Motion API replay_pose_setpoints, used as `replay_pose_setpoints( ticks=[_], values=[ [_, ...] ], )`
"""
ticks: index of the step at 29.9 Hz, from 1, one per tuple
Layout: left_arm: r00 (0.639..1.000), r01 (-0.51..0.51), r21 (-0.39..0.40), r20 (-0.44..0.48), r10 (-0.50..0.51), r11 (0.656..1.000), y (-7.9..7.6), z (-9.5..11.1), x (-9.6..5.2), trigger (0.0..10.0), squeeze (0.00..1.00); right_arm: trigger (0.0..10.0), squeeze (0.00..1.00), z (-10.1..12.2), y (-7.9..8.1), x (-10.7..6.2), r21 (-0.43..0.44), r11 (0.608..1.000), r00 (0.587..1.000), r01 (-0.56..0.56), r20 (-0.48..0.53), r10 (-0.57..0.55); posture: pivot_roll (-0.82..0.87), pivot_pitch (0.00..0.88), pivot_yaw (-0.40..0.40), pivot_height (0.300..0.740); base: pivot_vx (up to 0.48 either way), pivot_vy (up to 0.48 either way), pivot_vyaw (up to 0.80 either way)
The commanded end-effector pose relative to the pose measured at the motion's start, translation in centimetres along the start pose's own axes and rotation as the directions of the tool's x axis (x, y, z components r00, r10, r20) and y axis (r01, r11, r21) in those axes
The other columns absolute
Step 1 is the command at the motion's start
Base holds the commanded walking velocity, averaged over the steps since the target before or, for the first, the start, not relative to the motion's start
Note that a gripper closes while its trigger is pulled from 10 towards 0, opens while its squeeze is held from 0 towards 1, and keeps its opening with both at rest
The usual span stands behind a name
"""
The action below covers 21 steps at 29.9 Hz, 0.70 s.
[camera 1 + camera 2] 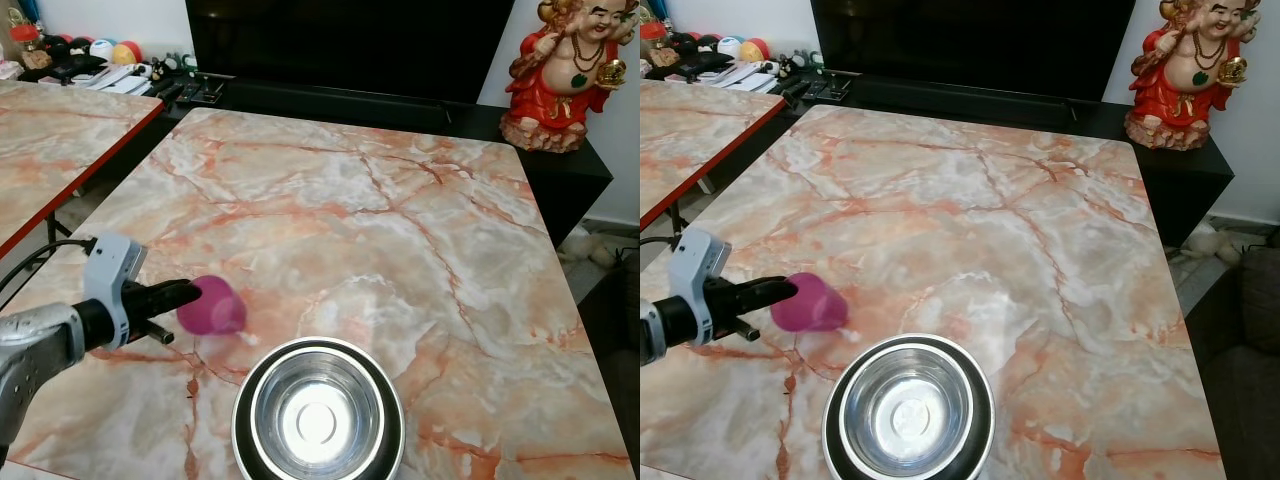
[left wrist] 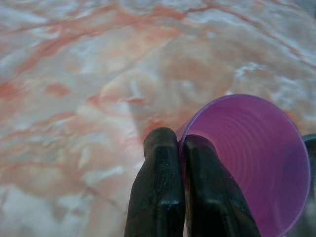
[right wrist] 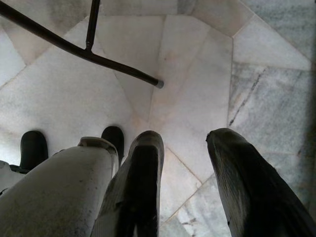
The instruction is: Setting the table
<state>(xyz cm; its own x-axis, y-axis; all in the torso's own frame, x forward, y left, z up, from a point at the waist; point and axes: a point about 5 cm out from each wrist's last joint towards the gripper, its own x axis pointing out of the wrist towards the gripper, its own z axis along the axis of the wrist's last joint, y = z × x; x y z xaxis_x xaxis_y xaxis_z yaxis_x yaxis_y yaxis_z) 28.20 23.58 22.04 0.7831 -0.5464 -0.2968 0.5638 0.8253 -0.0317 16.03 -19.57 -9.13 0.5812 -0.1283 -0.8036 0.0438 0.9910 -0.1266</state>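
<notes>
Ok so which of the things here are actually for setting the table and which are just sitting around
For the job:
- purple cup, pinched at its rim by the left gripper
- steel bowl, on the marble table near its front edge

Just lying about:
- red figurine on the black cabinet
- second table on the left
- clutter beyond the second table

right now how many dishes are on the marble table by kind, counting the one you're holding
purple plastic cup, held in the left tool over the marble table: 1
round stainless steel bowl with black rim: 1
total: 2
</notes>
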Motion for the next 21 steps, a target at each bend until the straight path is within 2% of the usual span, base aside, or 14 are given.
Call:
replay_pose_setpoints(
  ticks=[1,4,7,8,9,21],
  values=[
    [0.998,0.046,0.028,-0.044,-0.045,0.999,-0.5,0.9,-0.7,10.0,0.0,10.0,0.0,-0.8,-0.1,-0.2,0.002,1.0,1.0,0.003,-0.028,-0.003,0.14,0.126,-0.011,0.74,0.0,0.0,0.0],
    [0.997,0.059,0.027,-0.058,-0.057,0.998,-0.6,1.0,-0.8,10.0,0.0,10.0,0.0,-0.8,-0.1,-0.2,0.003,1.0,1.0,0.002,-0.028,-0.002,0.14,0.126,-0.009,0.74,0.0,0.0,0.0],
    [0.985,0.071,0.06,-0.162,-0.06,0.996,-0.5,0.4,-1.5,10.0,0.0,10.0,0.0,-0.8,0.1,-0.2,0.006,1.0,1.0,0.0,-0.028,0.0,0.14,0.119,0.006,0.74,0.0,0.0,0.0],
    [0.985,0.071,0.06,-0.162,-0.06,0.996,-0.5,0.4,-1.5,10.0,0.0,10.0,0.0,-0.8,0.1,-0.2,0.006,1.0,1.0,0.0,-0.028,0.0,0.14,0.119,0.006,0.74,0.0,0.0,0.0],
    [0.972,0.093,0.068,-0.221,-0.076,0.993,-0.6,-0.1,-2.1,10.0,0.0,10.0,0.0,-0.7,0.4,-0.2,0.011,1.0,1.0,-0.002,-0.02,0.002,0.14,0.118,0.01,0.74,0.0,0.0,0.0],
    [0.941,0.163,0.067,-0.31,-0.134,0.984,-1.0,-0.6,-2.5,10.0,0.0,10.0,0.0,-0.7,0.5,-0.2,0.011,1.0,1.0,0.001,-0.013,-0.001,0.14,0.114,0.019,0.74,0.0,0.0,0.0]
  ],
)
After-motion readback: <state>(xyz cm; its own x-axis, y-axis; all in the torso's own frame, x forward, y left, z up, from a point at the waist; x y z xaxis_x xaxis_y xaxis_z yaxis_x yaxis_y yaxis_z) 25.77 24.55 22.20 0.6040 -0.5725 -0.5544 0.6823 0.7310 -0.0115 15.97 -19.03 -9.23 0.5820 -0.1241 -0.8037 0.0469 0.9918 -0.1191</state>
